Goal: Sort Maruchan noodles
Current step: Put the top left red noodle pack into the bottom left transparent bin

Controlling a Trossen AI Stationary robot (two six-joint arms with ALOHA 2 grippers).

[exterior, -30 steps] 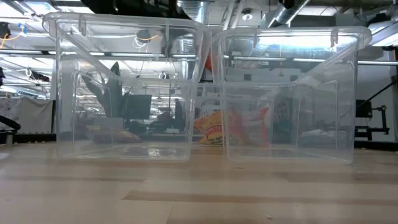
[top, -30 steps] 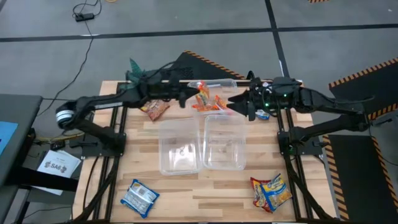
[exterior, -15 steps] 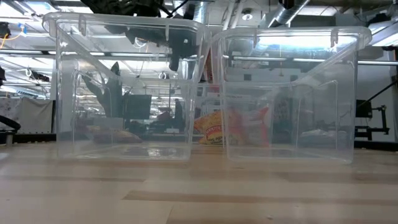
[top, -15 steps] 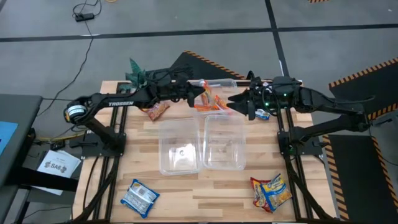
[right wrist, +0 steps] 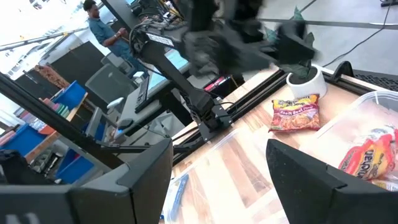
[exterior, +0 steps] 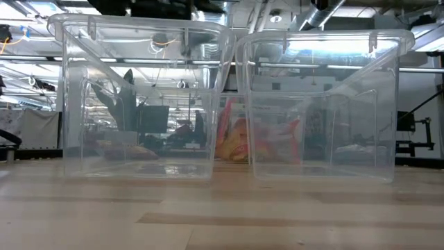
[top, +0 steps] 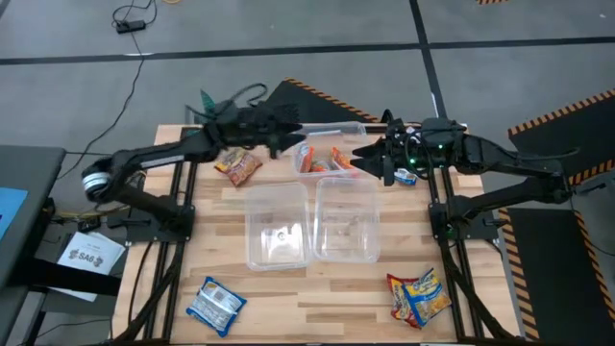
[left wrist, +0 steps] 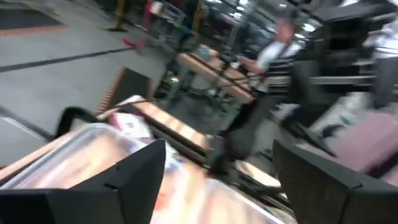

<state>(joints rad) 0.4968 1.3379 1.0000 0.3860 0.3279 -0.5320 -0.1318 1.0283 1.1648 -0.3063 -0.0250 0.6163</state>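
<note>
A clear far bin point(top: 352, 128) holds red-and-orange noodle packets point(top: 323, 160), which also show through the bins in the low view point(exterior: 233, 139). My left gripper point(top: 293, 135) is open and empty just left of that bin's far corner; its wrist view point(left wrist: 217, 180) is blurred. My right gripper point(top: 361, 159) is open and empty at the bin's right side. A brown-red packet point(top: 238, 166) lies flat left of the bin. A blue-and-white packet point(top: 213, 306) and a yellow-and-red one point(top: 418, 295) lie near the front edge. A small blue packet point(top: 407, 176) lies under the right arm.
Two clear bins point(top: 277, 226) point(top: 346, 219) stand side by side mid-table, filling the low view point(exterior: 142, 104). A green plant in a white pot point(right wrist: 301, 74) stands at the far left corner. People and workbenches show beyond the table.
My left gripper went right over the far bin, then drew back toward the table's far left corner. The red-and-orange packets in the far bin have shifted. In the low view one stands more upright than before.
</note>
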